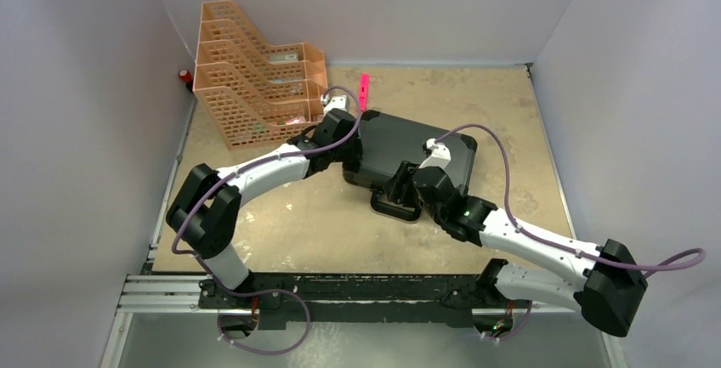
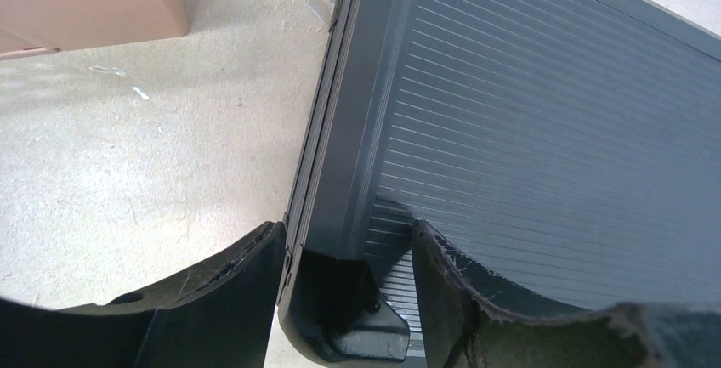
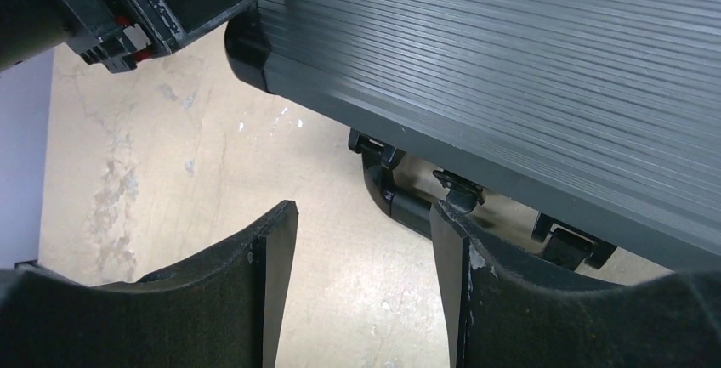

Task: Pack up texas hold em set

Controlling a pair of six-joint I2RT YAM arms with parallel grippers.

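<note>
The poker set's black ribbed case [image 1: 408, 143] lies closed on the tan table. My left gripper [image 1: 344, 134] is at its left corner. In the left wrist view the gripper [image 2: 349, 236] straddles that corner, one finger beside the side seam and the other over the ribbed lid [image 2: 544, 130], not closed on it. My right gripper [image 1: 417, 185] is at the case's near edge, by the carry handle [image 1: 395, 206]. In the right wrist view it [image 3: 366, 215] is open and empty over bare table, with the handle [image 3: 408, 206] and a latch [image 3: 459, 189] just beyond its fingertips and the case [image 3: 510, 62] above.
Orange stacked mesh trays [image 1: 255, 87] stand at the back left, close to the left arm; their wall shows in the left wrist view [image 2: 85, 2]. A pink object [image 1: 363, 90] lies behind the case. White walls enclose the table on three sides.
</note>
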